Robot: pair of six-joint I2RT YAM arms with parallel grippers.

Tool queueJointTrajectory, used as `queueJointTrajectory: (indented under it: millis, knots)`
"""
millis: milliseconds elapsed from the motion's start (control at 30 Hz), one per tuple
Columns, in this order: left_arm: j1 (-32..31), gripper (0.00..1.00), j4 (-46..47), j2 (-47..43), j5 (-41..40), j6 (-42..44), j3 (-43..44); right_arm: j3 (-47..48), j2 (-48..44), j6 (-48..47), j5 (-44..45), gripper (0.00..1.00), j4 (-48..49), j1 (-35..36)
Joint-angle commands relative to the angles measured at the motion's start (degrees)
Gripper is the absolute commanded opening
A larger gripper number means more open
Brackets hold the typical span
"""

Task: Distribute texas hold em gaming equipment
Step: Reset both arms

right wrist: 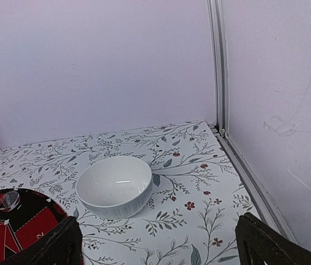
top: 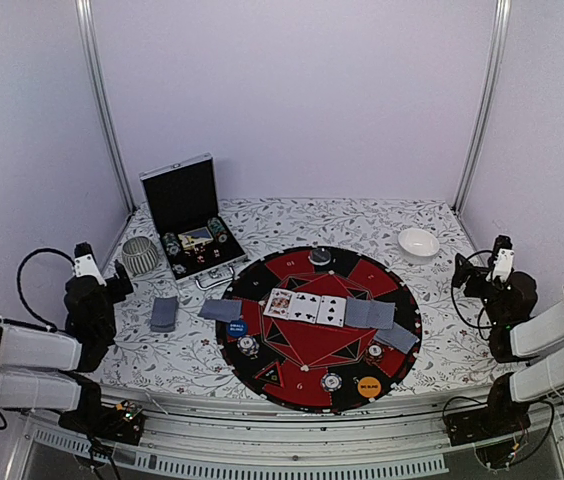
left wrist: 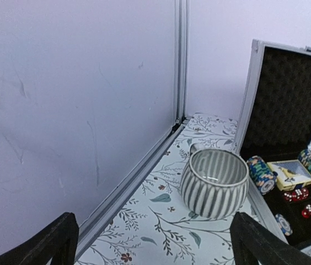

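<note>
Several poker chips (top: 248, 345) blurred, case (left wrist: 288, 99) partly cropped

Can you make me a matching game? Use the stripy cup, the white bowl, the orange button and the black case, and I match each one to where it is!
Things:
1. striped cup
2. white bowl
3. orange button
4. black case

Places or states:
A. on the near edge of the round mat
B. standing open
C. just left of the case
D. off the mat, far right

Pairs: 1-C, 2-D, 3-A, 4-B
</note>
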Motion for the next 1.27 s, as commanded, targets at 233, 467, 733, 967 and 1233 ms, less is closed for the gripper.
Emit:
queueJointTrajectory:
  millis: [233,467,733,967,1233]
  knots:
    - [8.1,0.98,44.5,25.3,15.6,6.9,-3.1,6.1,13.9,-5.5,-10.8,0.99,11.8,-1.3]
    - [10.9,0.98,42.5,28.2,28.3,7.2,-1.0,8.7,14.0,-7.5,-13.1,0.99,7.6,-1.4]
    - [10.6,0.98,35.3,28.6,25.7,7.1,2.7,8.7,13.8,-6.5,-9.9,0.99,7.2,-1.3]
    - [10.8,0.98,31.9,28.7,26.3,7.1,4.6,8.7,13.8,-6.5,-9.8,0.99,7.1,-1.5]
    - [10.8,0.98,28.0,28.9,26.1,6.9,6.8,8.8,13.9,-6.5,-9.8,0.99,7.2,-1.4]
